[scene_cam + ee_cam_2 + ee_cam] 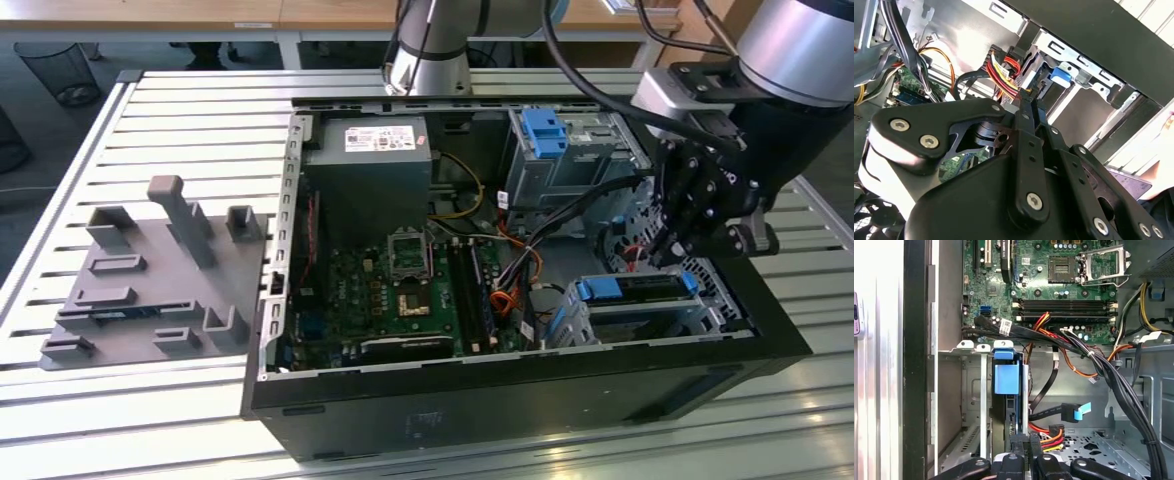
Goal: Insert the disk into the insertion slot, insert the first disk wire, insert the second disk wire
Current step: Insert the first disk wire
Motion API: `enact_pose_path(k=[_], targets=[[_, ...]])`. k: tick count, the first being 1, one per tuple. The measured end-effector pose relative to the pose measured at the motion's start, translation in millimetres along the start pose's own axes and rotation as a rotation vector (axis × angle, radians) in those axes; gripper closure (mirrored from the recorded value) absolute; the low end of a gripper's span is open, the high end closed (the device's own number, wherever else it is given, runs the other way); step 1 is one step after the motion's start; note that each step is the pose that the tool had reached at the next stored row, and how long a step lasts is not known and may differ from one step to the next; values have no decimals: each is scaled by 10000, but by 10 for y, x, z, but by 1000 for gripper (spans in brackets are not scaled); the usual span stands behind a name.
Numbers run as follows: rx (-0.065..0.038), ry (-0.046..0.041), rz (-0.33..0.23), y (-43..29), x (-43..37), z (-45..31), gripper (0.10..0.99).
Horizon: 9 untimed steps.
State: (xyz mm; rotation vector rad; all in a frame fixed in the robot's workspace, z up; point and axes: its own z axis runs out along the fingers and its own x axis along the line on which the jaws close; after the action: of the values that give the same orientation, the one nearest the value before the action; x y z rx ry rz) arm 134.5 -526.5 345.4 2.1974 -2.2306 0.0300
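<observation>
The disk [638, 288], framed by its blue carrier [1006, 376], sits inside the insertion slot [667, 322], a silver perforated cage at the open computer case's near corner on the exterior view's right. My gripper [671, 258] hangs just above the disk's rear end, fingers closed, most likely on the cable with red and yellow wires. In both wrist views the fingertips [1020, 442] [1026, 107] stand at the disk's edge. A black plug with red and yellow wires [1055, 431] and a black plug with a blue tab [1074, 412] lie beside the cage.
The motherboard [414, 290] and grey power supply [374, 170] fill the case's other half. An upright grey bay with a blue latch [547, 130] stands behind the cage. A thick black cable bundle [1114, 375] runs past the gripper. A grey fixture plate [147, 280] lies on the exterior view's left.
</observation>
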Motion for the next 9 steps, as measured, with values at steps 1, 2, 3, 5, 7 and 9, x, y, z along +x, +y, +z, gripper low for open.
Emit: enact_pose_path(k=[1,2,3,5,7,9], targets=[[0,13,-1,0,0,4,922],[0,45,-1,0,0,7,922],[1,89,-2,0,1,10,922],[3,168,-2,0,1,19,922],[2,171,-3,0,4,24,922],[3,162,-2,1,5,33,922]])
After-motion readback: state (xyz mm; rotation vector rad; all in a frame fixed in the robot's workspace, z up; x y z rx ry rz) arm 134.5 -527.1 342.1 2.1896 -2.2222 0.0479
